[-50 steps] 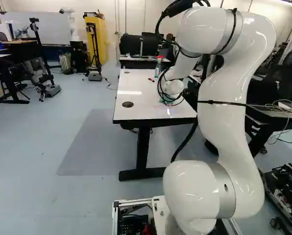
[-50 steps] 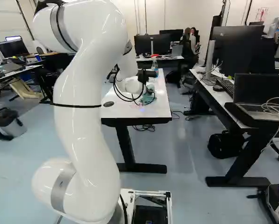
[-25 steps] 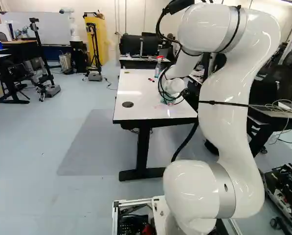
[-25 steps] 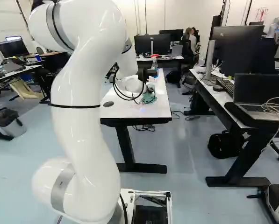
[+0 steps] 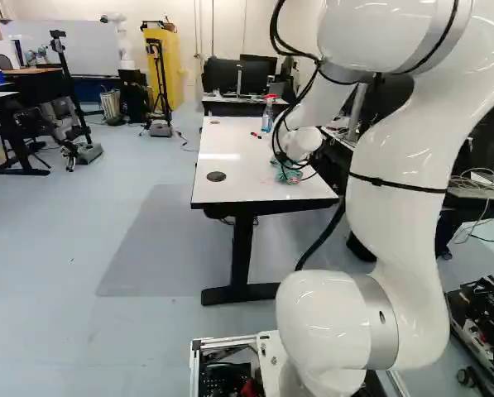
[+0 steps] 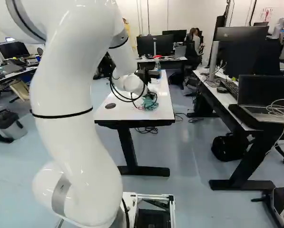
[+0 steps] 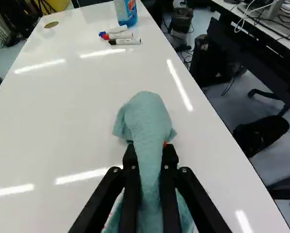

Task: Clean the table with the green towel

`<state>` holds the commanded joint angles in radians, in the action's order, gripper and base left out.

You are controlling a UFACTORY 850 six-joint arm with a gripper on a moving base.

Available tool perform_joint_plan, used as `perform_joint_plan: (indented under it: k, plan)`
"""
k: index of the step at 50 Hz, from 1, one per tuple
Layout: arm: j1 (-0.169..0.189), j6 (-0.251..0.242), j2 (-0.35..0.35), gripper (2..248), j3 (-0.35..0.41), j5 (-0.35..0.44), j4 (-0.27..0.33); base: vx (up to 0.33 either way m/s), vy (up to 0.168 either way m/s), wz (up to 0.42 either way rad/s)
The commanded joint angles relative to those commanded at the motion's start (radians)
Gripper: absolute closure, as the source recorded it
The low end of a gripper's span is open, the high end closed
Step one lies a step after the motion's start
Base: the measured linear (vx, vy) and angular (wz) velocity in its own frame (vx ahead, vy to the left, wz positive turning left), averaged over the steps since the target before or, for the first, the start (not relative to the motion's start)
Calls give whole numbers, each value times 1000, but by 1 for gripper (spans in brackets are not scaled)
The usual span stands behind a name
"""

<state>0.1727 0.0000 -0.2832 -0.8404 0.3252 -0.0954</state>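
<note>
white arm upright, bent over at top | forearm slanting down, ahead | wrist low | gripper clamped, fingers slightly apart

A pale wall backs the room, with a whiteboard and a yellow cabinet at the left base view's far left. The smooth floor is blue-grey. At the right base view's right, a desk bears monitors and a laptop; a black bag lies beneath.
</note>
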Motion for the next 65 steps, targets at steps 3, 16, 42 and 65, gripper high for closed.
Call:
perform_joint_plan:
  k: [3, 16, 42, 65]
  plan:
    - [0, 0, 22, 203, 18, -20, 0, 0, 0, 0]
    - [-10, 0, 120, 203, 96, -44, 0, 0, 0, 0]
    - [-33, 0, 279, 203, 230, -44, 0, 0, 0, 0]
    - [-36, 0, 255, 203, 206, -44, 0, 0, 0, 0]
